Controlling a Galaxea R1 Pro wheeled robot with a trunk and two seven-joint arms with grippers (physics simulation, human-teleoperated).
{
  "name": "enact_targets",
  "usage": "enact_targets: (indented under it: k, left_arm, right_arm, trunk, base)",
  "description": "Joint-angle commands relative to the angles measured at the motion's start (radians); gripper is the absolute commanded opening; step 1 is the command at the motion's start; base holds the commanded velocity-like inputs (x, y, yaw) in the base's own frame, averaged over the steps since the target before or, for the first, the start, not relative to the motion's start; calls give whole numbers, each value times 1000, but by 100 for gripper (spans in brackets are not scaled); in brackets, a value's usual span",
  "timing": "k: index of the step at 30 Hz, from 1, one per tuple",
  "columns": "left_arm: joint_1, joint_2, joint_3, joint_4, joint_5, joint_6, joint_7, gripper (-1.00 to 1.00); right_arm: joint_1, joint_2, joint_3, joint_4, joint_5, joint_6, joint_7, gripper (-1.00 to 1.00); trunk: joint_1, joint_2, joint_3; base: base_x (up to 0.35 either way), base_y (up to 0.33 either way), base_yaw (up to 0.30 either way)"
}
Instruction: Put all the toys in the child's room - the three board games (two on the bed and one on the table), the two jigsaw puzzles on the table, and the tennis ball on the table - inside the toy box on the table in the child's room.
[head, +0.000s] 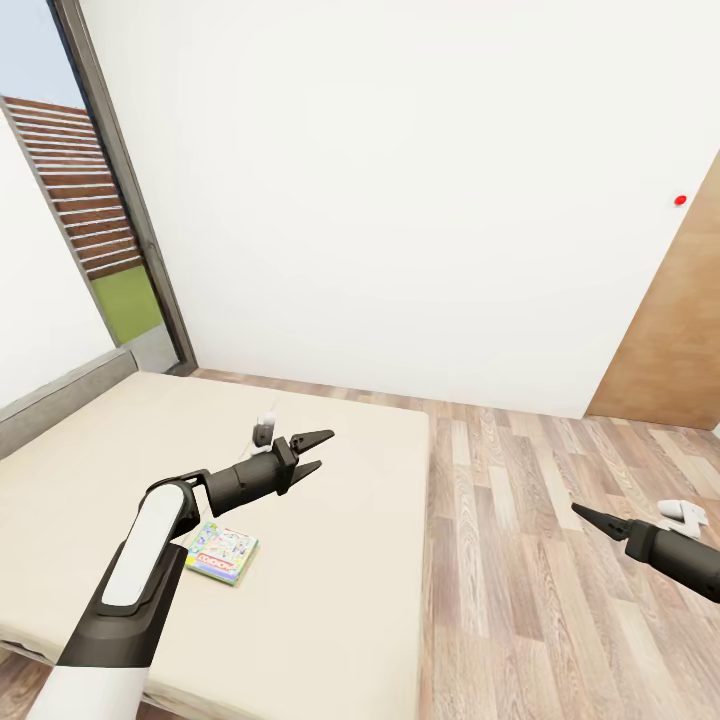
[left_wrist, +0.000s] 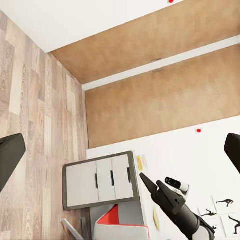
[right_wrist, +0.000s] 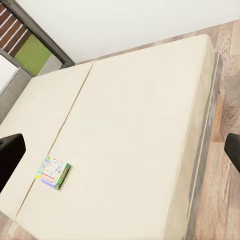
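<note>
— Where does the board game (head: 222, 552) lie?
— Flat on the cream bed (head: 330, 560), near its seam (white-green lid up), beside the left arm.
— And the left gripper (head: 318, 452)?
— It hovers above the mattress, jaws spread, holding nothing.
— The right gripper (head: 590, 515)?
— Over the wood floor (head: 530, 560), fingers parted, empty.

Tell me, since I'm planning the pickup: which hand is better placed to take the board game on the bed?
Left, probably. The left hand hangs open over the bed, close to the board game. The right hand is out over the wood floor, beside the bed.
</note>
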Motion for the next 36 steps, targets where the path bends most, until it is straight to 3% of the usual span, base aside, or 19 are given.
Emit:
enact_targets:
  k: [1,13,36]
  left_arm:
    - [-1,1,-1,-1,9,2,8,100]
    - [0,1,-1,-1,9,2,8,100]
    - [-1,1,-1,-1,9,2,8,100]
  right_arm:
    - [-1,0,-1,0,1,4,4,100]
    - [-1,0,-1,0,2,4,4,100]
    - [-1,0,-1,0,2,4,4,100]
  trunk:
    - [1,-2,-2]
    - [1,-2,-2]
    - [1,-2,-2]
  base:
    - [0,10,0]
    - [24,56,0]
    - [105,206,0]
